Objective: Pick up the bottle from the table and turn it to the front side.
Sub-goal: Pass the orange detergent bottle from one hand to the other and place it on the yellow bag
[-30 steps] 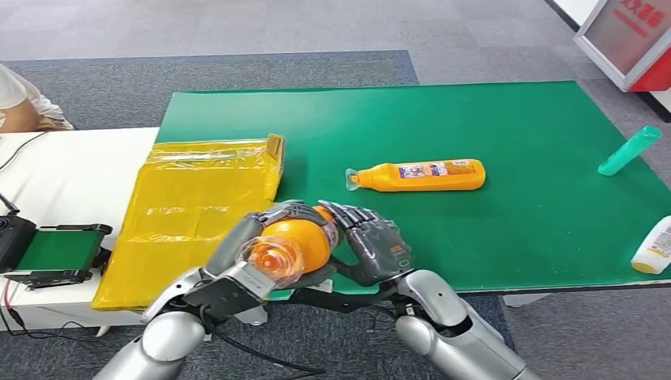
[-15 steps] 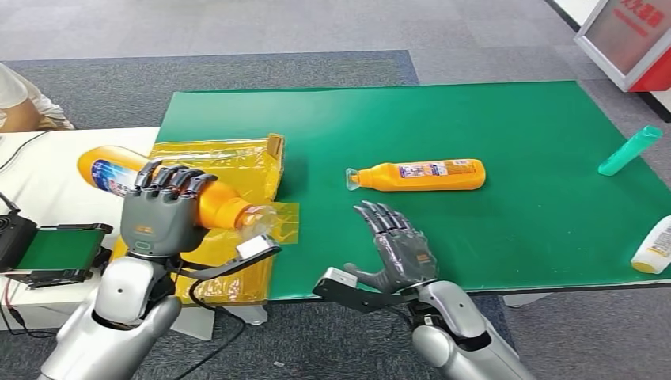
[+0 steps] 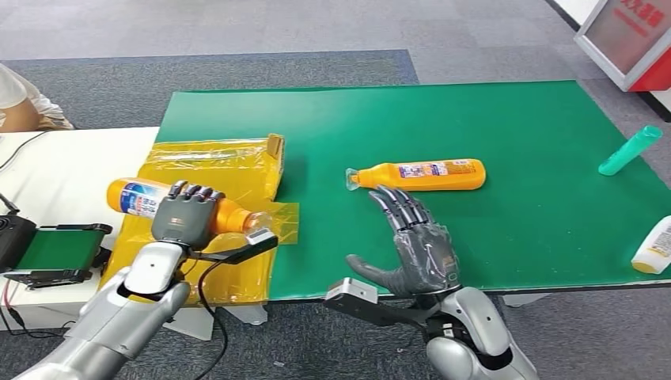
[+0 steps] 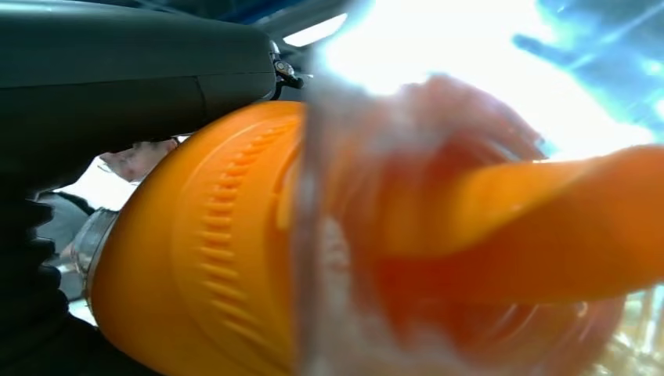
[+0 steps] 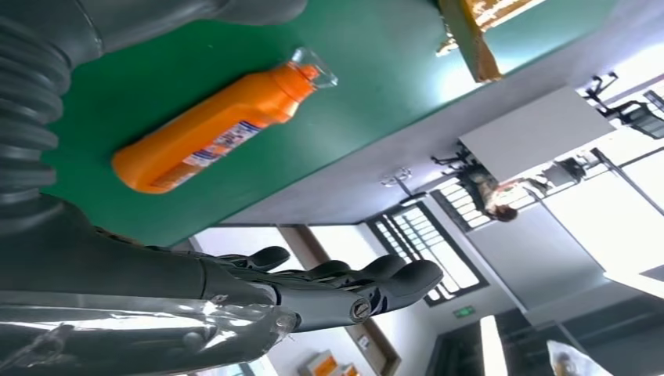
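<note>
The left hand grips an orange bottle around its middle, holding it lying sideways over the yellow plastic bags at the desk's nine o'clock edge. The bottle's flat base points toward nine o'clock and its clear cap toward three o'clock; a blue-and-white label shows near the base. In the left wrist view the orange body has ribbed ridges on its shoulder, with the cap blurred up close. The right hand hovers with fingers spread wide, holding nothing, at six o'clock of a second orange bottle lying on the green mat
</note>
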